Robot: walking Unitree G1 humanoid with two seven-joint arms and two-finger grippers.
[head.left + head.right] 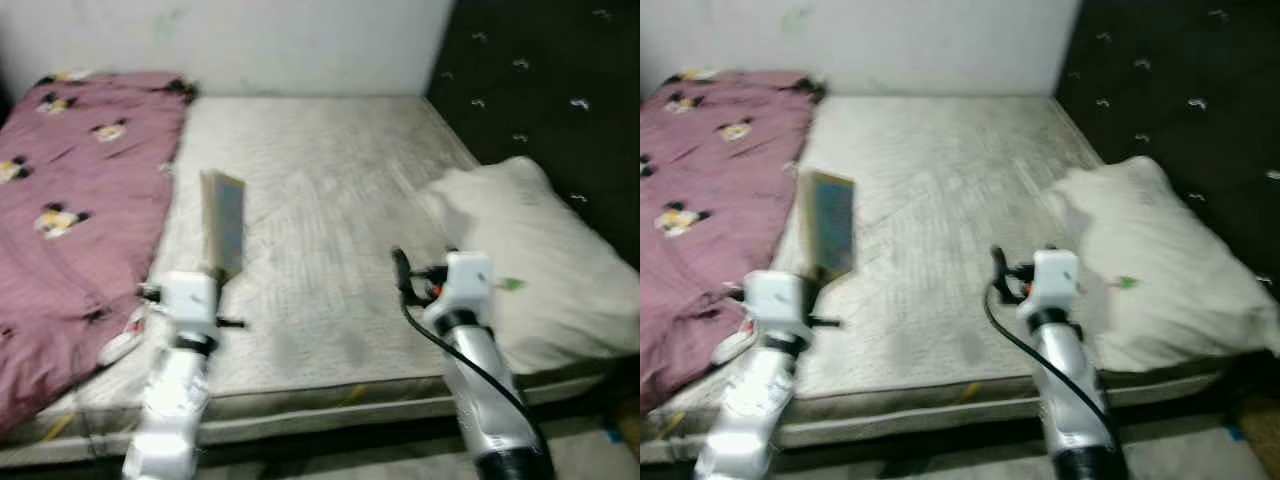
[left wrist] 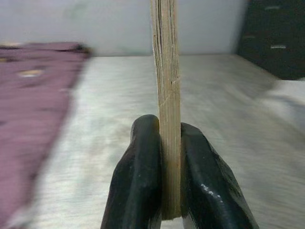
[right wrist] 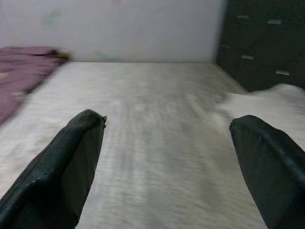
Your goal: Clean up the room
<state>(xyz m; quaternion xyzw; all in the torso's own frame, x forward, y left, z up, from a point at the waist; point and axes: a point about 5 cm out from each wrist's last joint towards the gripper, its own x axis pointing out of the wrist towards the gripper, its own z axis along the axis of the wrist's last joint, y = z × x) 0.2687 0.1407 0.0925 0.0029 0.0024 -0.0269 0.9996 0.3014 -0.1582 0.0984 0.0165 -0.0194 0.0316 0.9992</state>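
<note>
Head views: the left gripper (image 1: 213,280) holds a thin book (image 1: 224,222) upright above the bare mattress (image 1: 320,190), beside the purple blanket (image 1: 70,200); the right gripper (image 1: 402,268) hovers near the white pillow (image 1: 540,250). Left wrist view: both fingers (image 2: 138,176) are clamped on the book's lower edge only, so in my judgement a swing could lever it loose. Right wrist view: the fingers (image 3: 71,157) are spread wide, holding nothing.

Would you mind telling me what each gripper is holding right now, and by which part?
The left gripper is shut on a thin book, pinching its lower edge so it stands upright above the mattress. The right gripper is open, holding nothing.
</note>
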